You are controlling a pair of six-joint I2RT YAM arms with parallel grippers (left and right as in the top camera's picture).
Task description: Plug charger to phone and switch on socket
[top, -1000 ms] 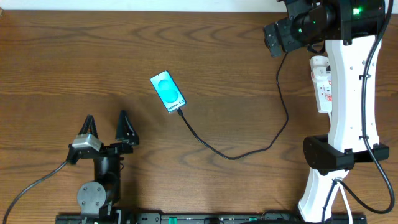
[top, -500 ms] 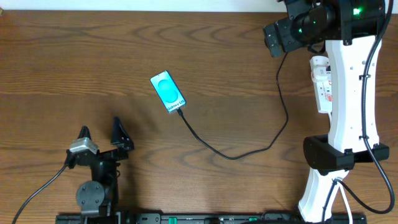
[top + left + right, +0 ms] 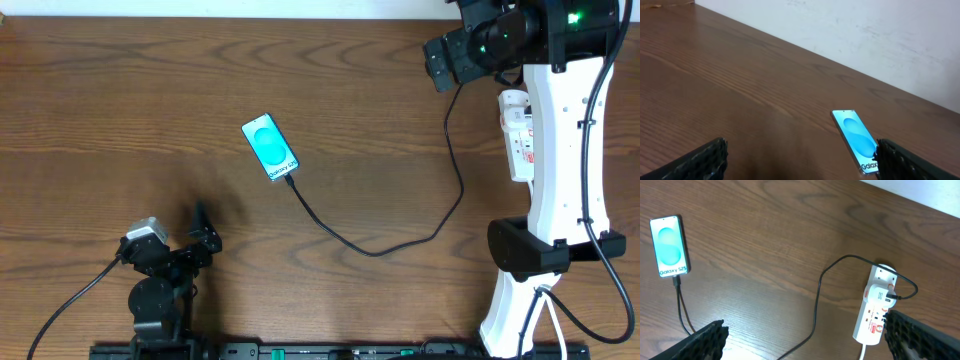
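The phone (image 3: 270, 148) lies flat on the wooden table with its cyan screen up; it also shows in both wrist views (image 3: 856, 137) (image 3: 670, 246). The black charger cable (image 3: 380, 250) meets the phone's lower end (image 3: 676, 280) and curves right and up to the white socket (image 3: 515, 135) (image 3: 875, 312), where its other end sits in a port. My left gripper (image 3: 172, 228) (image 3: 802, 165) is open and empty near the front edge, well short of the phone. My right gripper (image 3: 440, 60) (image 3: 805, 342) hangs open and empty, high above the table, left of the socket.
The right arm's white body (image 3: 560, 150) stretches along the table's right side and covers part of the socket. A white cord (image 3: 862, 352) leaves the socket's near end. A pale wall (image 3: 865, 35) rises behind the table's far edge.
My left gripper has drawn back toward the front edge, away from the phone, and now tilts differently. The right arm, phone, cable and socket have not moved.
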